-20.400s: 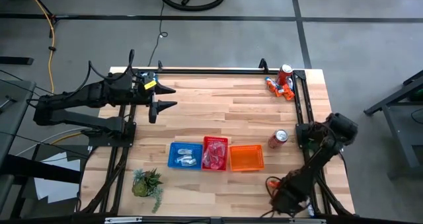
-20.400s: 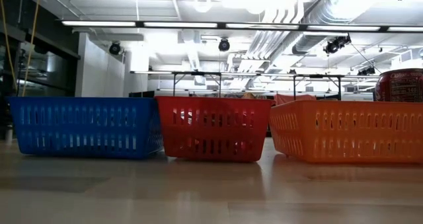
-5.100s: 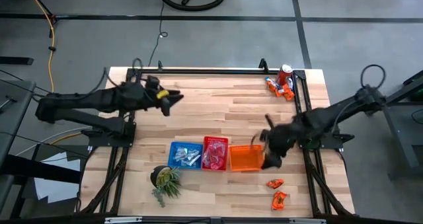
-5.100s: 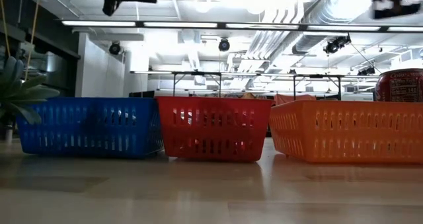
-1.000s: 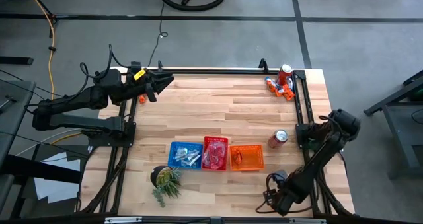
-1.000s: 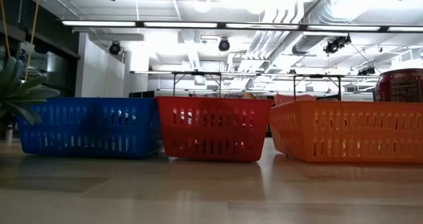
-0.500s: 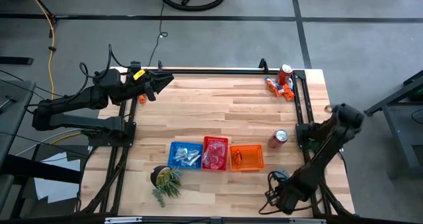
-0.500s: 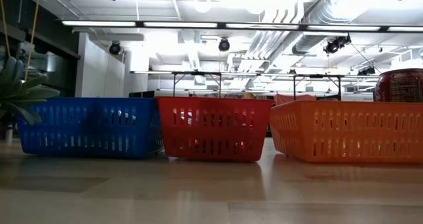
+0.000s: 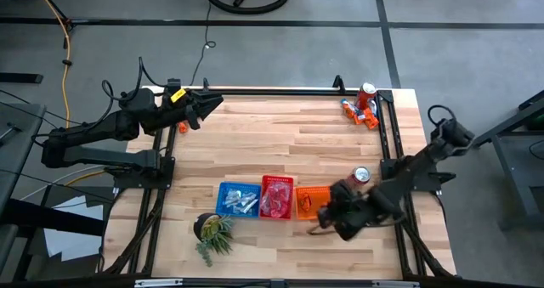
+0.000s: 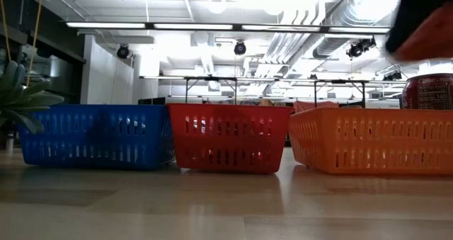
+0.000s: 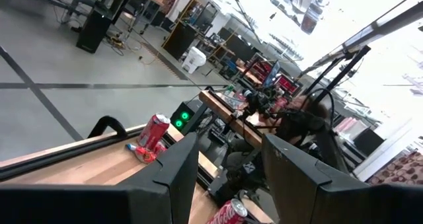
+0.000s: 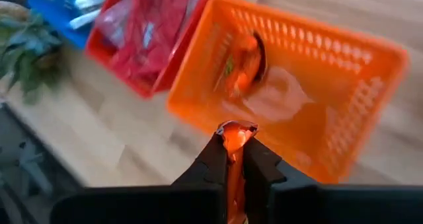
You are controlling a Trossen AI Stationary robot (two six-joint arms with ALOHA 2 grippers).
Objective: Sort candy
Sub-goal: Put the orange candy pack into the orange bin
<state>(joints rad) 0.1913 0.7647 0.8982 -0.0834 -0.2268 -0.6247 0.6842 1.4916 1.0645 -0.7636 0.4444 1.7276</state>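
1. The right gripper (image 12: 232, 151) is pinching an orange candy (image 12: 232, 139) between its two fingers.
2. In the high view, that right gripper (image 9: 327, 216) hangs over the table (image 9: 289, 139) at about 5 o'clock, just beside the orange basket (image 9: 317, 203).
3. One orange candy packet (image 12: 243, 65) already lies inside the orange basket (image 12: 344, 85).
4. The red basket (image 9: 275, 196) holds red candy and sits between the blue basket (image 9: 238, 199) and the orange one.
5. The blue basket has silver packets in it.
6. More candy (image 9: 357, 112) lies in a pile at 1 o'clock, next to a red can (image 9: 366, 93).
7. The left gripper (image 9: 208, 110) waits at 10 o'clock with its fingers spread and nothing between them.
8. A small orange candy piece (image 9: 181, 127) lies near the left gripper.
9. A green plant (image 9: 211, 230) stands at 7 o'clock.
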